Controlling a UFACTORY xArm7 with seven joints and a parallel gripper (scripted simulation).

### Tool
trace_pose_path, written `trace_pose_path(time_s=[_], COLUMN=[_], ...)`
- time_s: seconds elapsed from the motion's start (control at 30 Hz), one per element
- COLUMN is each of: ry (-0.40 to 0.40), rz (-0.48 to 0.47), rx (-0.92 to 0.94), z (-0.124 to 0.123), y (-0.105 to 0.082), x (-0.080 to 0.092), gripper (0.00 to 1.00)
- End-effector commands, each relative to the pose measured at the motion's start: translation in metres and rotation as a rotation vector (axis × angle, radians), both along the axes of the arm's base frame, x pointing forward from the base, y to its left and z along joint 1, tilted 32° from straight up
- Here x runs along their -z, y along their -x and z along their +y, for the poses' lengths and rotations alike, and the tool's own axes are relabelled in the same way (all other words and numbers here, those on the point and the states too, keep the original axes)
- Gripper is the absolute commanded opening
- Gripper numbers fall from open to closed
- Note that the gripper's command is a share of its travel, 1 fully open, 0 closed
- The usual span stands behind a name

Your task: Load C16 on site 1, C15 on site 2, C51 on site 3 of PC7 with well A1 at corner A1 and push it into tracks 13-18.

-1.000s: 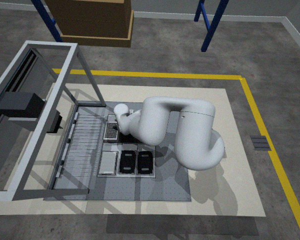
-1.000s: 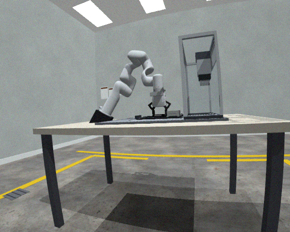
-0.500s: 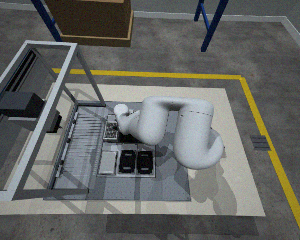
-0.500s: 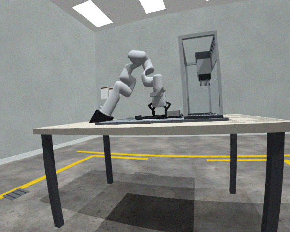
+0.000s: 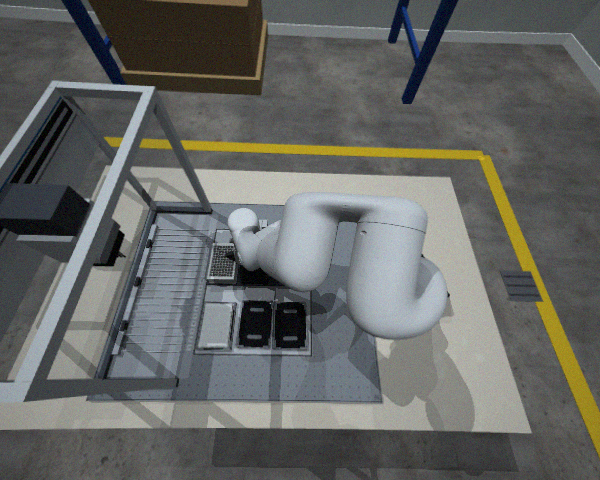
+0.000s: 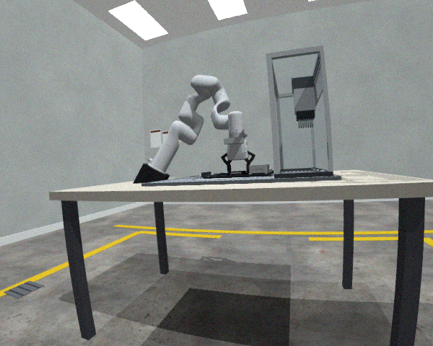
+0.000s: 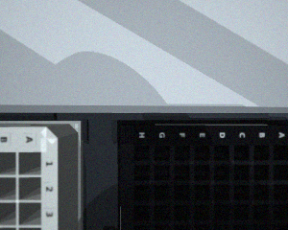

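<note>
The black two-finger gripper (image 6: 237, 168) holds a dark plate by its sides, low over the dark plate carrier (image 5: 261, 277) on the grey apron (image 5: 290, 377). A pale square-welled block (image 7: 19, 182) sits beside the dark lettered plate (image 7: 206, 177). One white plate (image 5: 216, 324) remains in the nest row (image 5: 305, 352). The beige table top (image 6: 246, 187) stands on a grey concrete floor (image 6: 216, 282) striped with yellow tape (image 5: 527, 248).

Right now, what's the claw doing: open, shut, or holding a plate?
Claw: holding a plate, the dark one; it sits low over the carrier.
</note>
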State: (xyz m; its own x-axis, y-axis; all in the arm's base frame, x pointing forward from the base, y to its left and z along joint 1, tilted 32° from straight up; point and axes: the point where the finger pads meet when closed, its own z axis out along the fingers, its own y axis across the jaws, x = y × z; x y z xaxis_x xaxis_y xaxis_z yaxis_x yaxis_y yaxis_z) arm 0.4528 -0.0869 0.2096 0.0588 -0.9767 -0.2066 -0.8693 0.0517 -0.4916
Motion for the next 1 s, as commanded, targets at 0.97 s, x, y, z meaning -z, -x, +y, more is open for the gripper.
trace_pose_path(time_s=[0.97], ry=[0.001], rz=[-0.003], rx=[0.002], z=[-0.003], y=[0.0043], x=[-0.0097], gripper=[1.0])
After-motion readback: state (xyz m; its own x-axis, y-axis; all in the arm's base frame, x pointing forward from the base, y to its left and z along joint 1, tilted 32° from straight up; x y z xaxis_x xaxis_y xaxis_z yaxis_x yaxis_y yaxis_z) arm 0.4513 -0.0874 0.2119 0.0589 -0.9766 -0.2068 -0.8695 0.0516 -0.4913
